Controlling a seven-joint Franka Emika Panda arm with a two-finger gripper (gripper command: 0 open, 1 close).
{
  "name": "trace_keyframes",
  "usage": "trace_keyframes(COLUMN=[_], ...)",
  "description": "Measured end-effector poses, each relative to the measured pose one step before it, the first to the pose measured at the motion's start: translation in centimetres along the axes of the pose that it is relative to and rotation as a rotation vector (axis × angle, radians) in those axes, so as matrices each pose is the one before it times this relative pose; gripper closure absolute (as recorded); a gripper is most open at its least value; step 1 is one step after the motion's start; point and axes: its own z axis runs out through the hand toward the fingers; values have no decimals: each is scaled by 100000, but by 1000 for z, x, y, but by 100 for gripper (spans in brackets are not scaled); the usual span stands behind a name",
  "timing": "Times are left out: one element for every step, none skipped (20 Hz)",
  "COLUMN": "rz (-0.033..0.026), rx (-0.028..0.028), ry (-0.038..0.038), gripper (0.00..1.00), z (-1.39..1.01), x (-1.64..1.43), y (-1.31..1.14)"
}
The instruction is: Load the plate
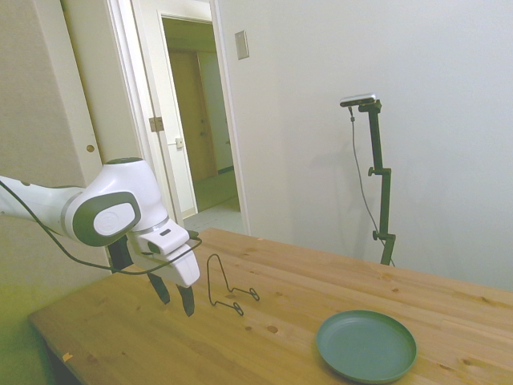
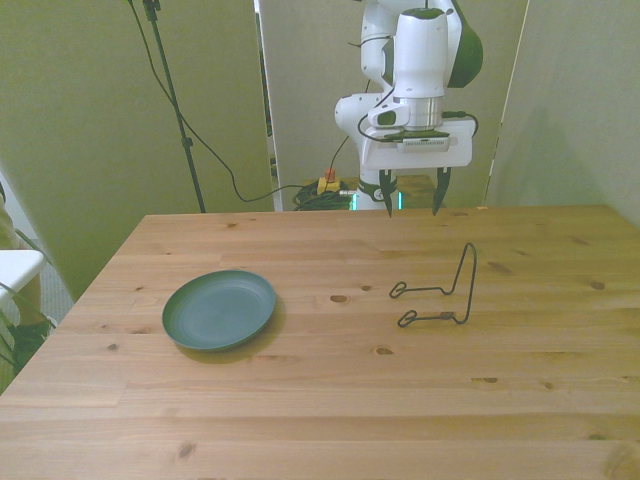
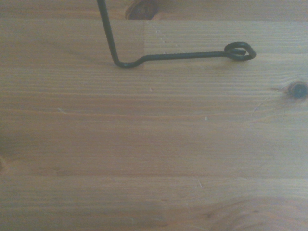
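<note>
End effector [image 2: 411, 207] hangs above the surface [image 2: 330, 400], fingers spread wide and holding nothing, touching nothing. Well apart from it, toward the front view's left, the plate [image 2: 219, 309] lies flat and empty. Between them, nearer the end effector, stands a wire rack [image 2: 440, 293], unloaded.

Plain indoor room, wooden table [image 2: 320, 400], open doorway [image 1: 196, 120], bare walls

Side and front views share the table [image 2: 320, 400] (wrist view looks closely down on it).
</note>
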Motion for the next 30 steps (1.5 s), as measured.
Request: trace_keyframes(rz=[44,-253,186,369,363,407,193,347,640,505,510,489,339,657,585,781,355,234,390,666,620,699,653,536,471,388,45,28,319,67], rx=[100,193,-8,-150,-452,-906,-1485,-1372,-1373,-1626,-1323,-1365,-1669,-1824,-2003,-2002,-2254,-2315,-2273,-1991,-2079,-1629,-1150,-584,-71,-321,-350,-434,-325,-625], ry=[-318,-1071,-287,20,299,661,1322,1315,1131,1171,866,933,1311,1577,1703,1443,1103,928,1399,1653,1178,1010,1016,862,720,1144,1172,1037,581,429], gripper=[0,0,0,0,0,0,0,0,0,0,0,0,0,0,0,0,0,0,0,0,0,0,0,0,0,0,0,0,0,0], z=[-1,54,39,28,31,85,76,157,244,220,231,269,293,321,413,569,739,839,868,897,913,771,611,411,138,16,-29,-38,12,121], x=[16,-15,124,300,439,664,945,1064,1221,1344,1344,1302,1242,1150,1043,979,881,811,820,796,712,643,551,445,333,274,234,219,249,248], y=[12,76,105,165,145,157,198,160,115,81,-68,-144,-157,-212,-210,-148,-95,-38,-38,-60,-37,-94,-200,-294,-407,-450,-497,-498,-508,-465])
